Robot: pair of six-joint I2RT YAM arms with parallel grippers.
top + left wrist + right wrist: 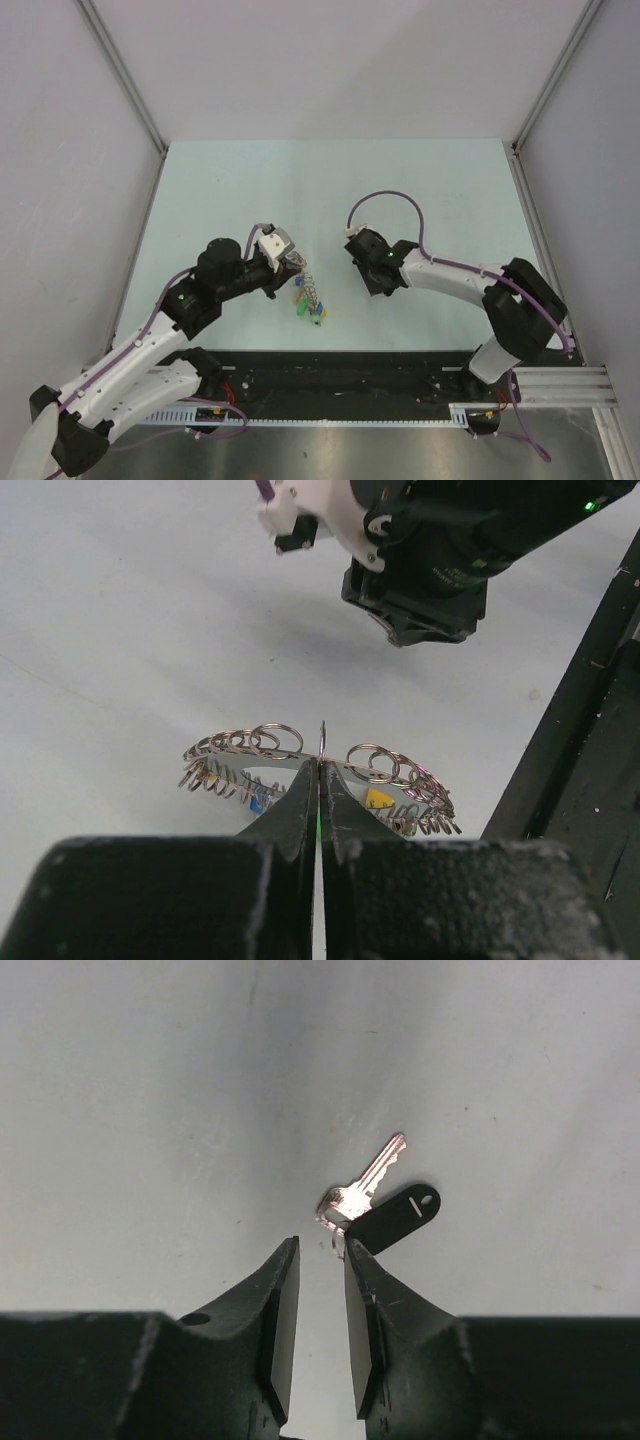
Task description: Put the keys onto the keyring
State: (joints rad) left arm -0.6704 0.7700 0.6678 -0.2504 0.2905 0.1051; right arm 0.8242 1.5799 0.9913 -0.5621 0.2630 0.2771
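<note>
Left pincer grips the keyring, coloured keys apparently already on it. Right pincer gapes empty; a black-tagged key lies loose at its one o'clock.

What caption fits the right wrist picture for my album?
Slightly open right pincer beside a silver key with a black tag.

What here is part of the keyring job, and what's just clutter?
Job: keyring, pinched by left gripper; coloured keys by it; loose black-tagged key near right gripper.
Not job: black rail; purple cable.
</note>
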